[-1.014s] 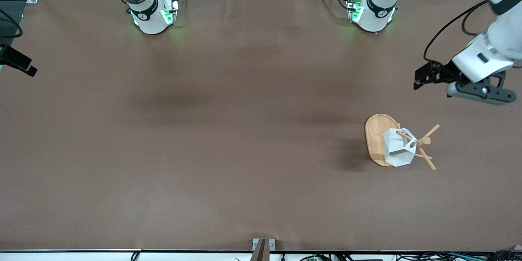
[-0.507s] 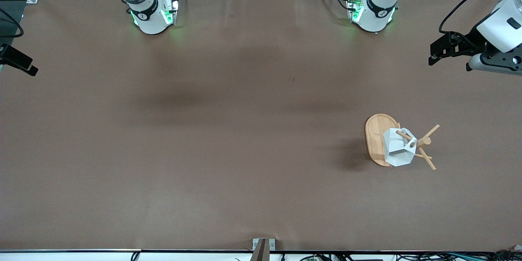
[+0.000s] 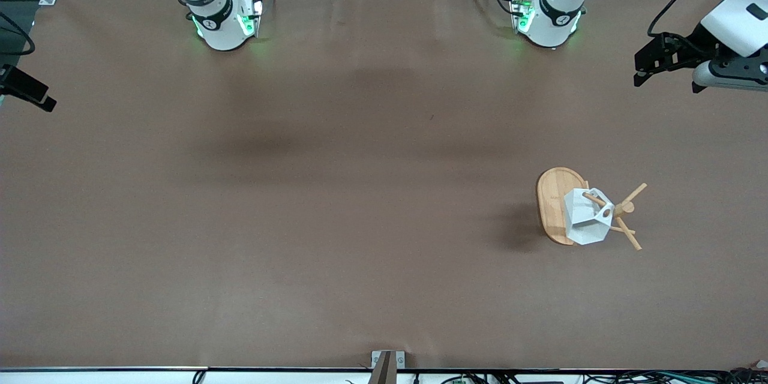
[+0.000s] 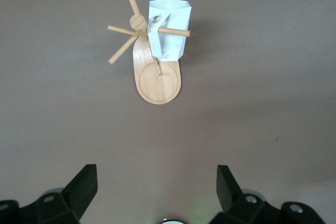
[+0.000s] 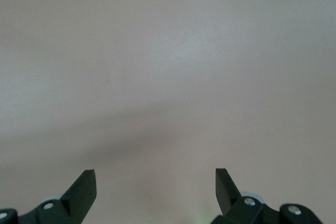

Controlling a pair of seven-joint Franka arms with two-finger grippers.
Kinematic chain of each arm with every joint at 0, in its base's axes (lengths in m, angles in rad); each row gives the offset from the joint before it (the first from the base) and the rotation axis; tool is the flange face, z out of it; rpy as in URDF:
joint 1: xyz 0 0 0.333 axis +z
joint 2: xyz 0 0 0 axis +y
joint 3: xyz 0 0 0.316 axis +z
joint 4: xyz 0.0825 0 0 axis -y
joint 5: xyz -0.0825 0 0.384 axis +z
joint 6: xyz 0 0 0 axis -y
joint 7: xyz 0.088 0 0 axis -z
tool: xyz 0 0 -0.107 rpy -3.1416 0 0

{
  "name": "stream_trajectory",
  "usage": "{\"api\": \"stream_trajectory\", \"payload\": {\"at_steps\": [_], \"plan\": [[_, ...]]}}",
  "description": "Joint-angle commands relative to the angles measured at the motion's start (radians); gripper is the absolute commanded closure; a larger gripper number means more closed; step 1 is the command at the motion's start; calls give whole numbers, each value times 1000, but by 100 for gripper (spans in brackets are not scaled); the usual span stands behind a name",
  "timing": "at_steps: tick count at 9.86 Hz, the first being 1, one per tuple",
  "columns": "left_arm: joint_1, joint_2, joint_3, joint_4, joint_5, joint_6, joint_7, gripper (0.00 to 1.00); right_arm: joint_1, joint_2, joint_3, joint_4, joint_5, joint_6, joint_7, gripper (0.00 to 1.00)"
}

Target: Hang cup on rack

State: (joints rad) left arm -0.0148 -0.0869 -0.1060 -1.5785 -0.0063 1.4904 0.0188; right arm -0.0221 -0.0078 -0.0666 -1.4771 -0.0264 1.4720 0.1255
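The white faceted cup [image 3: 583,222] hangs by its handle hole on a peg of the light wooden rack [image 3: 552,204], above the rack's oval base. The rack stands toward the left arm's end of the table. Both also show in the left wrist view, the cup [image 4: 170,24] on a peg and the rack base [image 4: 157,85] below it. My left gripper [image 3: 645,66] is open and empty, up in the air over the table's edge at the left arm's end, well apart from the rack; its own view shows it [image 4: 156,174] with jaws wide apart. My right gripper [image 5: 155,174] is open and empty over bare table.
The brown table [image 3: 336,192] carries only the rack. The two arm bases [image 3: 225,24] [image 3: 549,18] stand along the edge farthest from the front camera. A black part [image 3: 27,93] juts in at the right arm's end of the table.
My left gripper has drawn away from the rack, toward the bases' edge and the left arm's end of the table. The cup, the rack and the right arm have not moved.
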Motion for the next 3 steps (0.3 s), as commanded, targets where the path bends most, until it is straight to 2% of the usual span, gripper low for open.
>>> {"api": "stream_trajectory", "payload": {"at_steps": [1,3], "plan": [[22,-30,-15,-65,20,22,10,0,7,-4,2,0,-4,-16,17,0],[22,-27,-15,-49,19,22,0,0,7,-4,4,0,-4,-16,17,0]]}}
